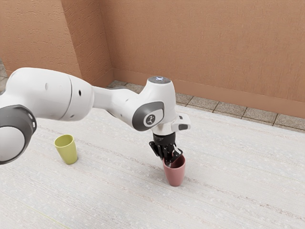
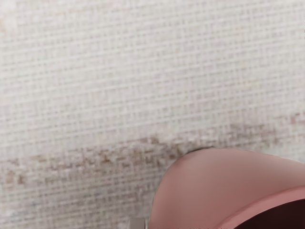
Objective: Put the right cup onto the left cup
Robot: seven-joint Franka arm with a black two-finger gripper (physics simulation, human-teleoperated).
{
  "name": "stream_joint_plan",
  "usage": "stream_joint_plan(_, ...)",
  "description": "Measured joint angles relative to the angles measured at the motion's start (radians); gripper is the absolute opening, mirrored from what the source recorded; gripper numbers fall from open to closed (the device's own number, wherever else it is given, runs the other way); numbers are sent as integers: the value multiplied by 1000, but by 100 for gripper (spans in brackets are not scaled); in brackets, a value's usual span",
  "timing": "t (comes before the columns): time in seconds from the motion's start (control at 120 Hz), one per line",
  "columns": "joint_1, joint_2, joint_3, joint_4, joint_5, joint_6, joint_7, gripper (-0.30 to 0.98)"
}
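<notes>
Pink cup (image 1: 175, 176): upright, on the exterior view's right side of the 2 cups, its mouth facing up directly under the gripper (image 1: 169, 157). Whether its base touches the table (image 1: 114, 191) or sits slightly above it, I cannot tell.
Pink cup's inside: dark red and shaded beyond the lighter rim. The wrist view catches a curved stretch of outer wall, the rim and part of that dark hollow; the bottom is hidden.
Gripper: black, pointing down at the pink cup's rim, overlapping the side of the mouth nearer the green cup (image 1: 67, 150). I cannot tell whether it is spread, pressed together or pinching the cup wall, nor how far any of it reaches inside.
Green cup: yellowish green, upright on the table toward the exterior view's left, well apart from the pink cup and the gripper.
Green cup's inside: a strip of inner wall shows below the rim; the bottom is hidden from this angle.
Cups together: 2 separate cups, side by side with a wide stretch of table between them, neither resting on the other.
Arm (image 1: 52, 93): white with dark grey joint covers, coming in from the exterior view's left and bending down above the pink cup.
Table: pale, with faint brownish streaks.
Background: a brown wall (image 1: 200, 52) with floor tiles (image 1: 228, 109) along its foot.
</notes>
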Motion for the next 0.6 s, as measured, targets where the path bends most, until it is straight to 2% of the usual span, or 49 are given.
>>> stream_joint_plan(0.317,35,-76,7,-4,30,-18,-6,-10)
stream_joint_plan(0.6,81,-148,115,15,64,-108,20,-10)
